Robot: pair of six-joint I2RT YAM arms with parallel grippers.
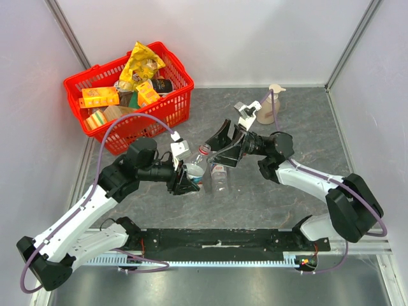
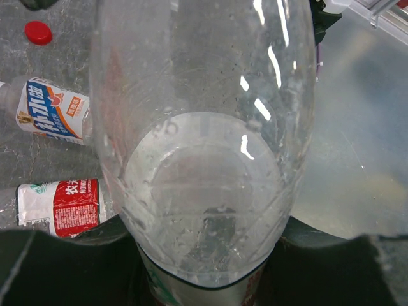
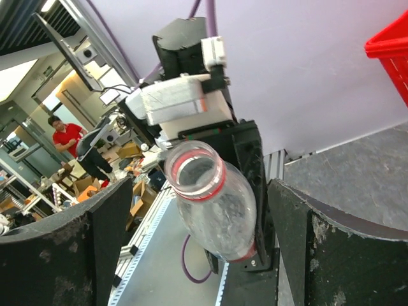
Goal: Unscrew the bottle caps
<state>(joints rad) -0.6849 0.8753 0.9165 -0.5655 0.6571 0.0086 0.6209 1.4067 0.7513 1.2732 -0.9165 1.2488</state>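
Observation:
My left gripper (image 1: pixel 185 182) is shut on a clear bottle (image 1: pixel 199 162) and holds it tilted off the table, neck up and to the right. In the left wrist view the bottle (image 2: pixel 204 127) fills the frame between the jaws of my left gripper (image 2: pixel 210 258). In the right wrist view its neck (image 3: pixel 194 169) is open, with a red ring and no cap. My right gripper (image 3: pixel 201 188) is open and empty, its fingers on either side of the neck, apart from it; it also shows in the top view (image 1: pixel 227 143). A loose red cap (image 2: pixel 38 32) lies on the table.
Two more labelled bottles lie on the table beside the held one, an upper bottle (image 2: pixel 54 118) and a lower bottle (image 2: pixel 60 207); one shows in the top view (image 1: pixel 220 178). A beige pump bottle (image 1: pixel 271 105) stands at the back right. A red basket (image 1: pixel 172 105) of groceries stands at the back left.

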